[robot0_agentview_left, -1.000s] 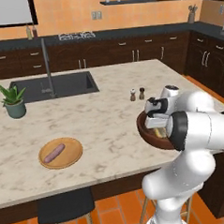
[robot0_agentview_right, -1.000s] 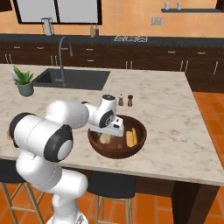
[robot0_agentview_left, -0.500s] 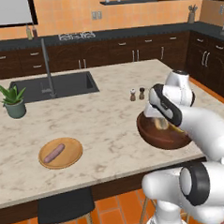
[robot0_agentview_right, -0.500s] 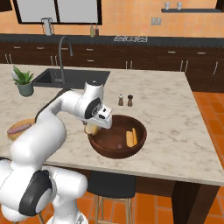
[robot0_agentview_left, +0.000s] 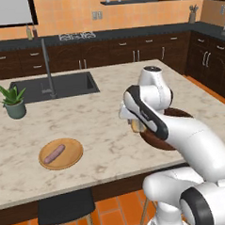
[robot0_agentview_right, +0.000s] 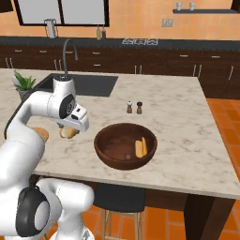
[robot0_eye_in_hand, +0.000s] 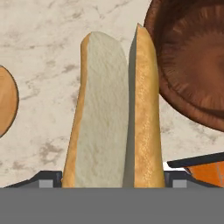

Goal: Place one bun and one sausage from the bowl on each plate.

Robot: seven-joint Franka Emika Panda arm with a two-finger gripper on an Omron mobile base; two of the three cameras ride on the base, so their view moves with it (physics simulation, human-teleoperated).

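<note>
The arm is showing a glossy white rounded shell, with a dark band at the elbow and dark grey joint rings.

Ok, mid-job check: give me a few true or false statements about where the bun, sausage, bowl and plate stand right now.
1. The hand holds a split bun outside the wooden bowl. True.
2. The tan wooden plate already has a sausage on it. True.
3. The wooden bowl is empty. False: at least one more bun lies inside it, by the right wall in the right base view.
4. The bun in the hand already rests on the tan wooden plate. False: it is between bowl and plate, above the marble counter.
5. The potted plant stands beside the sink. True.
</note>
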